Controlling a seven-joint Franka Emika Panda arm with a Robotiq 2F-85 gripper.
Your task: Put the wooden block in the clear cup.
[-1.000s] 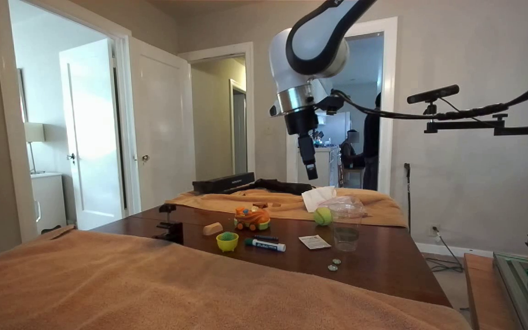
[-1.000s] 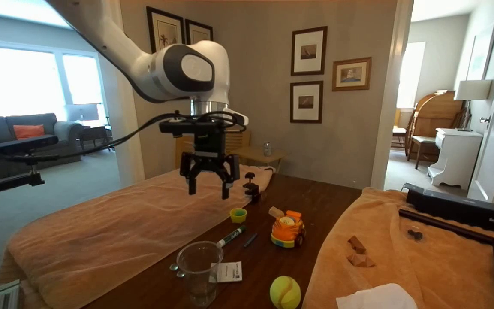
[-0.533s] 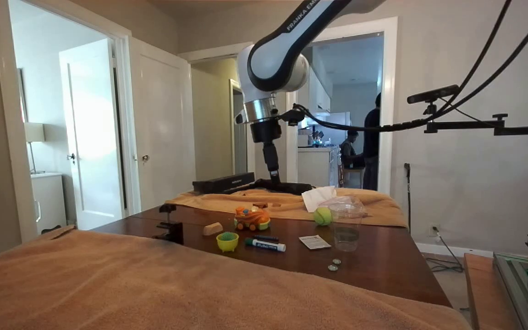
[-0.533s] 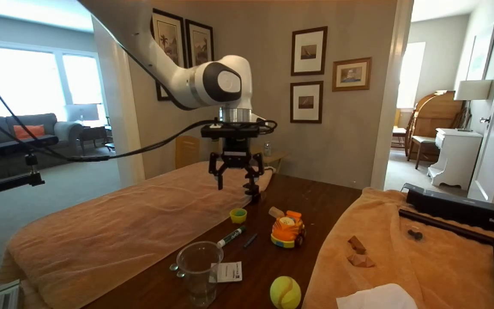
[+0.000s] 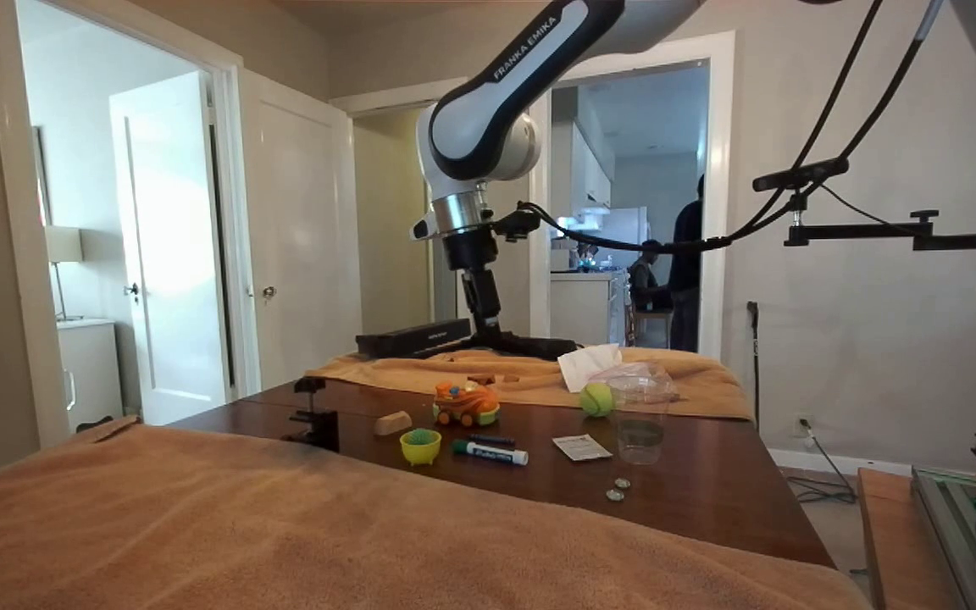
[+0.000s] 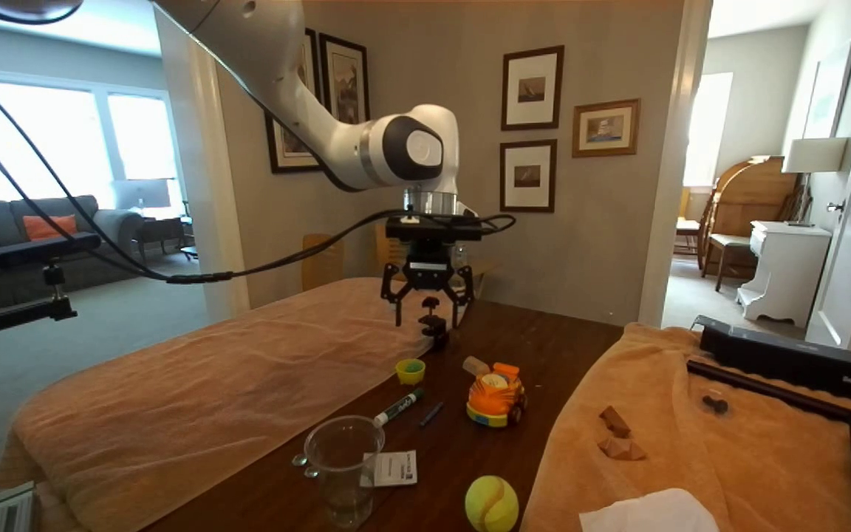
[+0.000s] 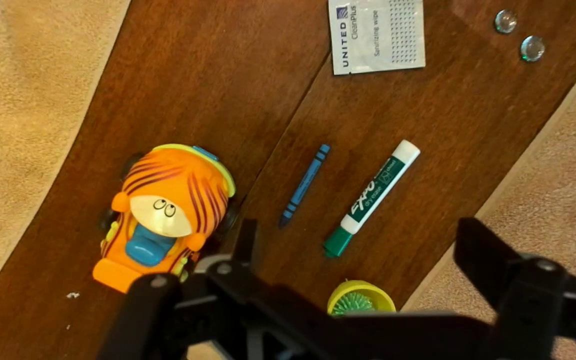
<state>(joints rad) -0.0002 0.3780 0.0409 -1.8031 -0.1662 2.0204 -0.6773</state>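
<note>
The pale wooden block point(image 5: 393, 424) lies on the dark brown table point(image 5: 708, 496), nearer its left edge in an exterior view, long axis slanting toward the orange toy car point(image 5: 466, 404). The yellow-green bowl point(image 5: 420, 455) nearby holds a spiky green object point(image 7: 353, 303). The clear tapered cup point(image 5: 640, 444) stands upright nearer the right edge. The black gripper point(image 6: 427, 321) is spread wide, holding nothing.

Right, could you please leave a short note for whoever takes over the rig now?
Robotiq gripper: open, holding nothing, above the dark wooden table.
Wooden block: on the table, beside the orange toy car.
Clear cup: upright on the table, beside the United sanitizing wipe packet.
Done: neither grasp nor placement yet.
Left: grasp the block, carry it over, place it in the cup.
</note>
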